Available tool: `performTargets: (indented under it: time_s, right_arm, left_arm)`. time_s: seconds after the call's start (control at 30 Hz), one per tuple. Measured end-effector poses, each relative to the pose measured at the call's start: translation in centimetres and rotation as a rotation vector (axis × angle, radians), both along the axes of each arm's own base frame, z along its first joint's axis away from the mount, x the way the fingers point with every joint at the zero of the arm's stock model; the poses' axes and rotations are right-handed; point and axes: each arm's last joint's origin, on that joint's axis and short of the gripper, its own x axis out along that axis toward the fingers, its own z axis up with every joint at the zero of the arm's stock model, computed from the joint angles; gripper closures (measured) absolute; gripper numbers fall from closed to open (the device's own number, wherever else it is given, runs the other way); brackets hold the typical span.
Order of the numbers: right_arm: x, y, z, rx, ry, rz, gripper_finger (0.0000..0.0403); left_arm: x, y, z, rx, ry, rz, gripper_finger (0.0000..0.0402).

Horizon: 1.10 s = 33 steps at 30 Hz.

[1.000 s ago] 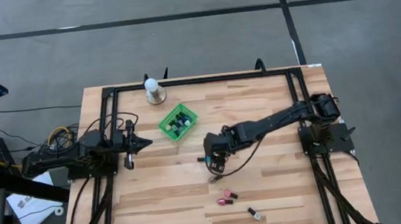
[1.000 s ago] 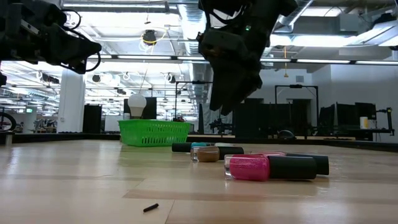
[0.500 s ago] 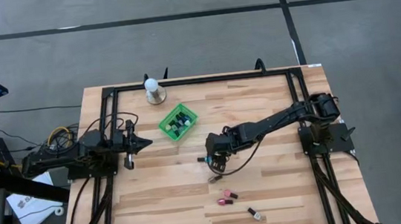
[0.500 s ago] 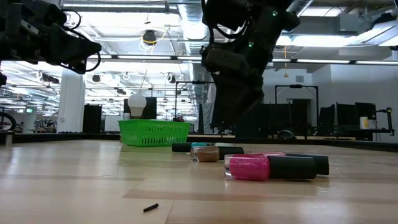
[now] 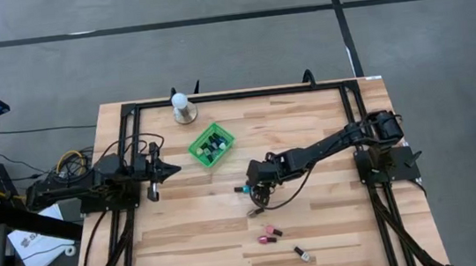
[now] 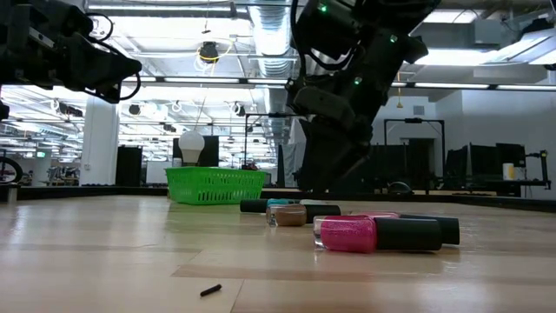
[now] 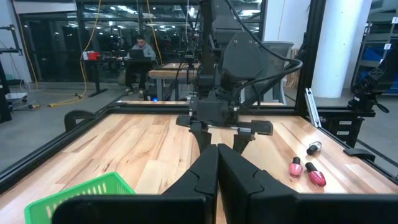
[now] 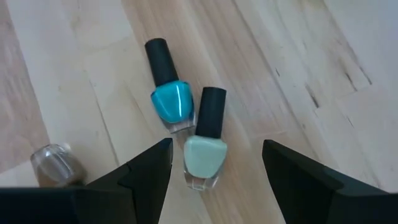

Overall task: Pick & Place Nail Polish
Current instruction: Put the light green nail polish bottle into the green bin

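My right gripper (image 8: pixel 214 163) hangs low over the middle of the wooden table (image 5: pixel 318 222), jaws spread wide and gripping nothing; between my two dark fingers (image 8: pixel 146 171) lies a pale mint nail polish bottle (image 8: pixel 205 146) on its side, black cap pointing away from me; touching it side by side lies a teal bottle (image 8: pixel 169 93), also capped in black; near them, at the edge of my wrist view, sits a brownish bottle (image 8: pixel 57 165), only partly visible. From above, my right gripper (image 5: pixel 256 182) is seen just beside the green mesh basket (image 5: pixel 211 145), which already holds several bottles; closer to the table's near edge lie two pink bottles (image 5: pixel 271 234) together and one dark-capped bottle (image 5: pixel 303 253) a little apart. At table height the glittery pink bottle (image 6: pixel 347 234) lies in front, with a tan one (image 6: pixel 288 215) behind it. My left gripper (image 5: pixel 171 168) waits over the table's left side, jaws closed on nothing; the white ball on a round base (image 5: pixel 182 106) stands near the far edge.
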Motion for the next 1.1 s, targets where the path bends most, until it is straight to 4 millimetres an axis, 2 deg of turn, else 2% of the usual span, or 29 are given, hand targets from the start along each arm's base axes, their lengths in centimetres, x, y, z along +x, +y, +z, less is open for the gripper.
performTargets:
  time_s: [0.23, 0.3, 0.37, 0.43, 0.7, 0.83, 1.03, 1.1]
  right_arm:
    - [0.1, 0.0, -0.3, -0.015, -0.007, 0.018, 0.0163]
    - [0.6, 0.0, -1.0, -0.017, -0.019, 0.02, 0.0163]
    - [0.2, 0.0, -1.7, -0.02, 0.029, 0.028, 0.0163]
    - [0.9, 0.1, -2.5, -0.018, 0.024, 0.022, 0.0163]
    - [0.6, -0.1, -2.9, -0.028, 0.07, 0.01, 0.0171]
    - [0.4, -0.3, -3.0, -0.026, 0.088, 0.004, 0.0211]
    - [0.3, -0.4, -3.1, -0.016, 0.104, 0.005, 0.031]
    - [0.3, -0.4, -3.1, -0.011, 0.107, 0.004, 0.0317]
  left_arm:
    - [0.0, 0.0, 0.0, 0.0, 0.0, 0.0, 0.04]
    - [0.0, 0.0, 0.0, 0.0, 0.0, 0.0, 0.04]
    - [0.0, 0.0, 0.0, 0.0, -0.001, 0.0, 0.04]
    - [0.0, 0.0, 0.0, 0.0, -0.001, -0.003, 0.04]
    - [0.0, 0.0, 0.0, 0.0, -0.002, -0.003, 0.04]
    - [0.0, 0.0, 0.0, 0.0, -0.003, -0.002, 0.04]
    - [0.0, 0.0, 0.0, 0.0, -0.003, 0.0, 0.04]
    - [0.0, 0.0, 0.0, 0.0, -0.003, 0.001, 0.04]
